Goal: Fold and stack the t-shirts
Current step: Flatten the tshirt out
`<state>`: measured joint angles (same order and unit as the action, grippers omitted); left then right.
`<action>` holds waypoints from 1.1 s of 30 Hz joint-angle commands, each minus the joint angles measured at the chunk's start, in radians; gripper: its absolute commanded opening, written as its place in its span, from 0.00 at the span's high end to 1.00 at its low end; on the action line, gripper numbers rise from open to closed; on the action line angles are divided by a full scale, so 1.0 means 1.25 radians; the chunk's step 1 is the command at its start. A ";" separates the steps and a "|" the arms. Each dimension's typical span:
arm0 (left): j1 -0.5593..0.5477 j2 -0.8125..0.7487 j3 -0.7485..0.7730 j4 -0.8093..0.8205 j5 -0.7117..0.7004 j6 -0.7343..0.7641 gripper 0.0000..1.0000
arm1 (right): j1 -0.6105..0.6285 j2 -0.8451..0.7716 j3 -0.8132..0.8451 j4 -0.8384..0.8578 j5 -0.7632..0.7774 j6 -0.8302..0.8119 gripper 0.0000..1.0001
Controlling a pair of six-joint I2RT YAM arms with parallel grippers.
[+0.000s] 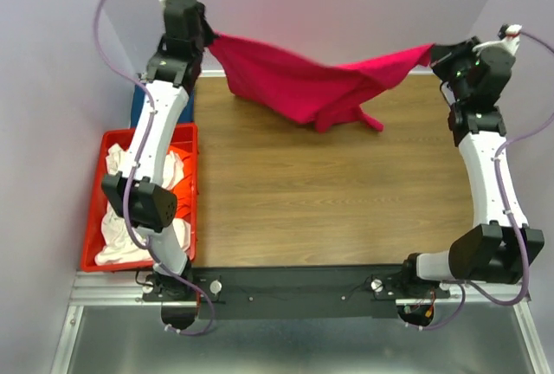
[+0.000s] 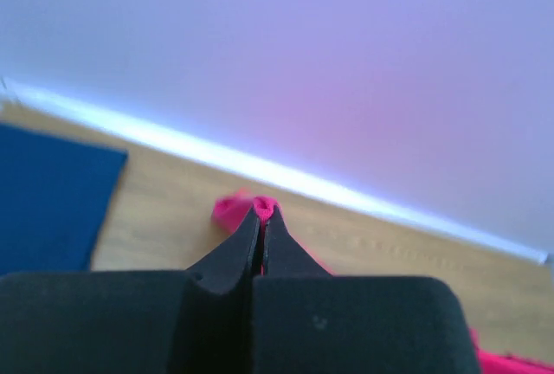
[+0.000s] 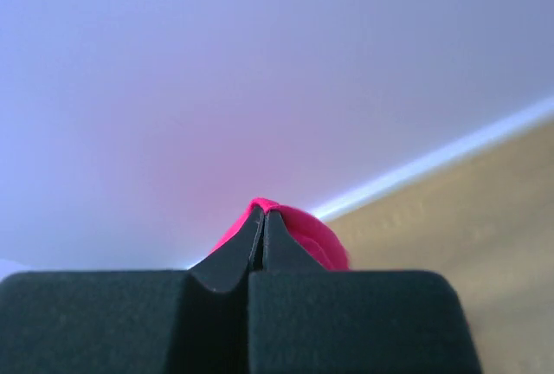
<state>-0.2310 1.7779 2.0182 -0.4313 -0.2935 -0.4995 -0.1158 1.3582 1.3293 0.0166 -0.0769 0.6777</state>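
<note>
At far left, red plastic crate (image 1: 195, 209) with crumpled cream-white cloth (image 1: 117, 244) inside; behind it, flat dark blue cloth (image 2: 52, 192). Next, left pincer (image 2: 262, 211) clamped tight on one corner of bright magenta-pink cloth t-shirt (image 1: 294, 80). Strung sagging over far edge of wooden tabletop (image 1: 329, 192), lowest folds reaching the wood. Lastly, right pincer (image 3: 262, 214) pinched closed on opposite corner.

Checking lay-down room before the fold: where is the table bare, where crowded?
Bare: the wooden table from the hanging pink t-shirt to the black rail, between red crate and right arm. Crowded: the far edge, where left fingers and right fingers pinch that shirt; the left side, with the crate's white shirts and a dark blue t-shirt.
</note>
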 commanded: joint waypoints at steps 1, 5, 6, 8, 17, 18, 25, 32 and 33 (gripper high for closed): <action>0.035 -0.029 0.150 -0.050 0.013 0.045 1.00 | -0.008 0.007 0.175 -0.010 -0.017 -0.097 0.99; 0.045 -0.131 0.122 0.004 0.018 0.078 1.00 | -0.012 -0.051 0.242 -0.011 0.039 -0.174 0.99; 0.046 -0.188 0.085 0.016 0.020 0.088 1.00 | -0.013 -0.095 0.251 -0.012 0.058 -0.212 0.99; 0.045 -0.255 0.033 0.067 0.034 0.094 1.00 | -0.012 -0.139 0.258 -0.035 0.102 -0.250 0.99; 0.044 -0.540 -0.130 0.141 0.141 0.098 1.00 | -0.012 -0.304 0.355 -0.070 0.166 -0.446 0.99; 0.045 -0.547 -0.131 0.141 0.151 0.100 1.00 | -0.012 -0.307 0.376 -0.072 0.156 -0.453 0.99; 0.044 -0.538 -0.126 0.129 0.213 0.097 1.00 | -0.012 -0.266 0.439 -0.076 0.133 -0.493 0.99; 0.045 -0.405 -0.207 0.148 0.191 0.105 1.00 | -0.013 -0.149 0.379 -0.077 0.112 -0.491 0.99; 0.044 -0.388 -0.230 0.163 0.192 0.106 1.00 | -0.012 -0.137 0.362 -0.077 0.100 -0.488 0.99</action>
<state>-0.1806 1.2018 1.8236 -0.2310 -0.0460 -0.3939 -0.1204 1.1027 1.8534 -0.0444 0.0582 0.0875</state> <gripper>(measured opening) 0.011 0.009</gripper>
